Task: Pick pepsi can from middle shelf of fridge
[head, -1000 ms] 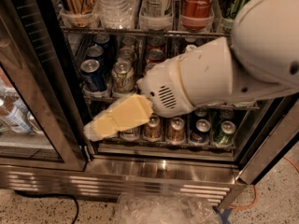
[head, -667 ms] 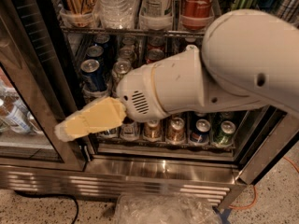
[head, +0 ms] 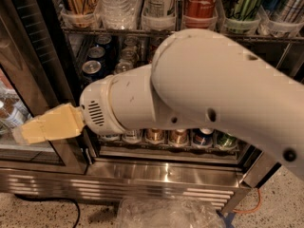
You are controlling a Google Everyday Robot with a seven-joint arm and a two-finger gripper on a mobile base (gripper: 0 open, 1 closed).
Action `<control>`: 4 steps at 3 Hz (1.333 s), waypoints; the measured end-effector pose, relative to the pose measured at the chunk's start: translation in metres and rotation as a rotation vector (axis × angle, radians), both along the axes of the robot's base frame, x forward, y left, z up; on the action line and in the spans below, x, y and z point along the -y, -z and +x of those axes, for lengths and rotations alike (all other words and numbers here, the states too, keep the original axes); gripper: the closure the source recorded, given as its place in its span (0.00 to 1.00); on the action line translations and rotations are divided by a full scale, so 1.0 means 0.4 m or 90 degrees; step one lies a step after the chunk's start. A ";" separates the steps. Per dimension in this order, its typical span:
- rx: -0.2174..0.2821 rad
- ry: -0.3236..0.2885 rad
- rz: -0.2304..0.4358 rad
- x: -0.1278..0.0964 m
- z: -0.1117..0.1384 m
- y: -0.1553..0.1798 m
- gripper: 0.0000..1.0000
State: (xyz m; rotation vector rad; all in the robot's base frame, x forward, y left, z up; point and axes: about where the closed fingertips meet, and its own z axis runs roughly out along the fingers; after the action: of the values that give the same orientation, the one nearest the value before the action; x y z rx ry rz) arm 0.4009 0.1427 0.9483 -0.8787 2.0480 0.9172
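Nearest, low in the camera view: a heap of crumpled clear plastic (head: 166, 213) on the speckled floor, with a black cable (head: 47, 204) to its left and an orange cable (head: 247, 206) to its right.

Above that, filling most of the view: the white robot arm (head: 213, 89), slanting down from the right to a vented wrist at the left. At its end, the tan gripper (head: 47, 125), pointing left and held in front of the post between the fridge (head: 50, 42) opening and the glass door (head: 14, 84). Outside the racks, touching no can. Released or clenched: cannot tell.

Behind the arm: ribbed steel base (head: 156, 175), then the middle shelf (head: 142, 150) with a front row of cans partly hidden by the arm.

Deeper in, at the shelf's left: the pepsi can (head: 91, 70), upright, silver top up, first of a lane of dark blue cans, up and right of the gripper, well apart from it.

Farthest, up top: upper rack (head: 123, 31) of mostly cans, including a red cola can (head: 200, 1).
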 end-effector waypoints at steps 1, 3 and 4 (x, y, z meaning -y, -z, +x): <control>-0.024 0.024 0.012 -0.003 0.002 -0.009 0.00; -0.023 0.024 0.026 -0.036 0.001 -0.007 0.00; -0.054 0.042 0.063 -0.119 -0.011 0.045 0.00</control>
State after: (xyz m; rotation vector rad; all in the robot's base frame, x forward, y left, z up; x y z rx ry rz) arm 0.3964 0.1903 0.9304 -0.7263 2.0711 1.0270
